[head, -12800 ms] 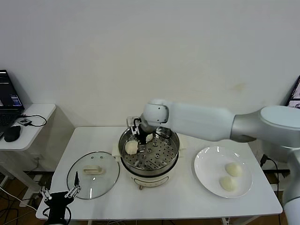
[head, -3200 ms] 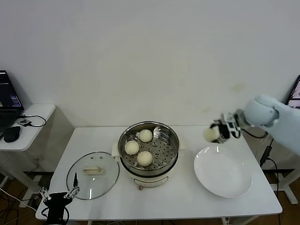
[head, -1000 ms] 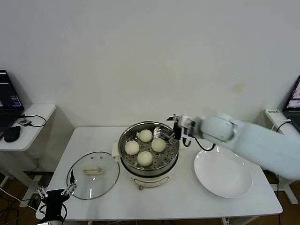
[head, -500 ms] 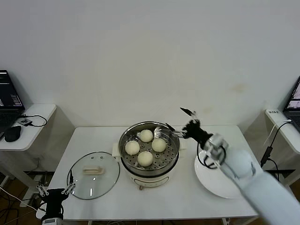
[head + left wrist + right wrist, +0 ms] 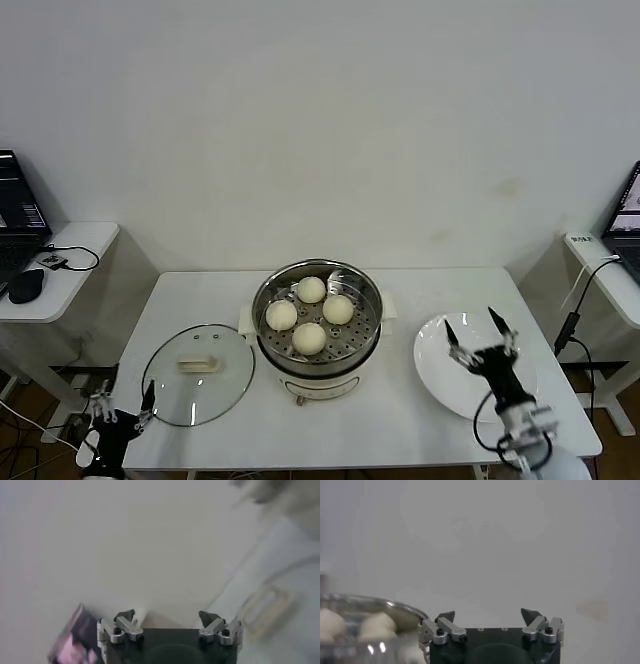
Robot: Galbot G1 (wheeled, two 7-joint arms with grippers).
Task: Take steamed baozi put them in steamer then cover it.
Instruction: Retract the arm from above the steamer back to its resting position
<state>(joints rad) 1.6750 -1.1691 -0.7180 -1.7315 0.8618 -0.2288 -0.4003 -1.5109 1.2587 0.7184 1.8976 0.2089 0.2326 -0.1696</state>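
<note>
Several cream-white baozi (image 5: 311,289) (image 5: 338,309) (image 5: 281,314) lie on the perforated tray of the steel steamer (image 5: 318,355) at the table's middle. In the right wrist view the steamer (image 5: 350,650) with baozi shows at the edge. The glass cover (image 5: 198,373) with its cream bar handle lies flat on the table left of the steamer. My right gripper (image 5: 479,335) is open and empty, high over the white plate (image 5: 440,381). My left gripper (image 5: 120,415) is open and empty, well above the table's front left corner, near the cover's rim.
A white side table (image 5: 60,262) with a laptop and a mouse stands at the left. A laptop edge (image 5: 628,205) and cables show at the right. The white wall is close behind the table.
My right arm has pulled back from the steamer's rim and moved high over the plate, empty. The fourth baozi now lies in the steamer. The left gripper has shifted slightly.
</note>
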